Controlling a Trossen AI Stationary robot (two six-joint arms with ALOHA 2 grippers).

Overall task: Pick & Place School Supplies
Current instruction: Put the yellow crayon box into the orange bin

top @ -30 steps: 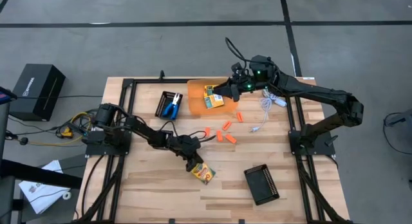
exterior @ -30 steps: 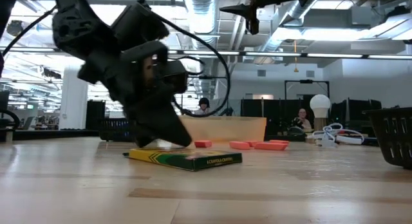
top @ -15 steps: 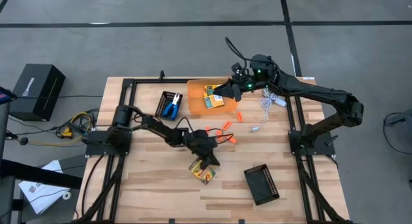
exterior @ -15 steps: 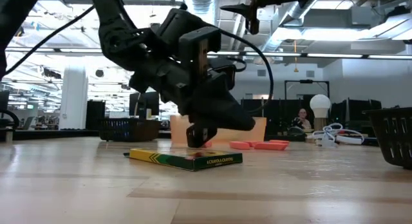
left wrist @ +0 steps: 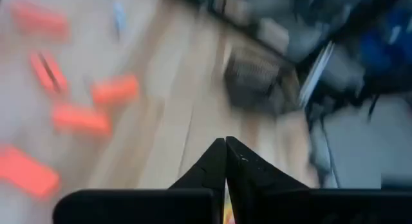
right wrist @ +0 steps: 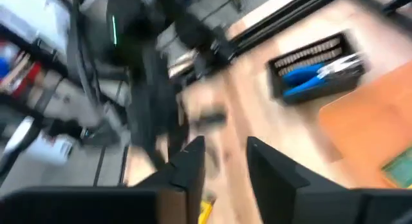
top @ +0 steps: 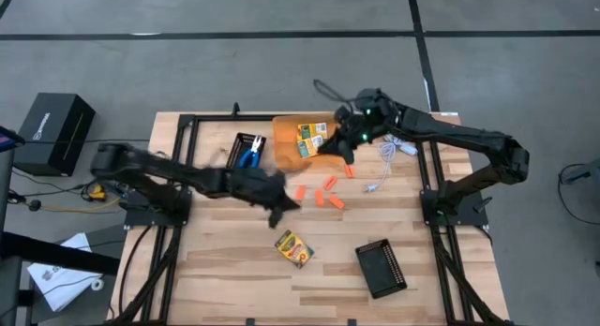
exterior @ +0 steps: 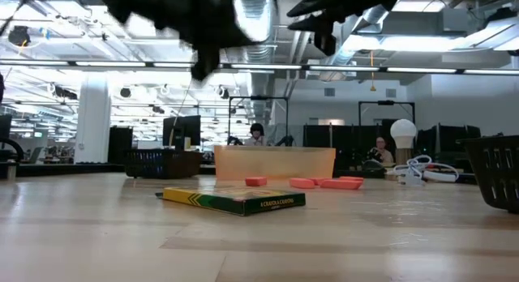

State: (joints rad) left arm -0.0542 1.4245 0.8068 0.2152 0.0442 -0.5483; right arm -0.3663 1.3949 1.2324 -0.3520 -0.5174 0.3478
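A yellow-and-green crayon box (top: 294,248) lies flat on the table's near middle; it also shows in the low view (exterior: 235,200). More crayon boxes (top: 310,137) lie in the orange tray (top: 284,139). Several short orange sticks (top: 323,193) lie loose at mid-table. Blue-handled pliers (top: 247,155) lie in a black tray at the far left. My left gripper (top: 279,212) is shut and empty, raised above the table between the crayon box and the sticks; its fingertips meet in the left wrist view (left wrist: 225,154). My right gripper (top: 332,150) is open and empty over the orange tray's right edge (right wrist: 225,161).
A black ridged tray (top: 380,268) lies near the front right. A white cable (top: 386,157) lies right of the orange tray. A black frame runs along the table's left, right and far edges. Bare wood lies at the front left.
My left gripper has risen off the crayon box and gone up and a little toward the far left; the arm moves fast and shows blurred. The crayon box stays flat where it was. My right gripper has shifted slightly toward the tray's near right edge.
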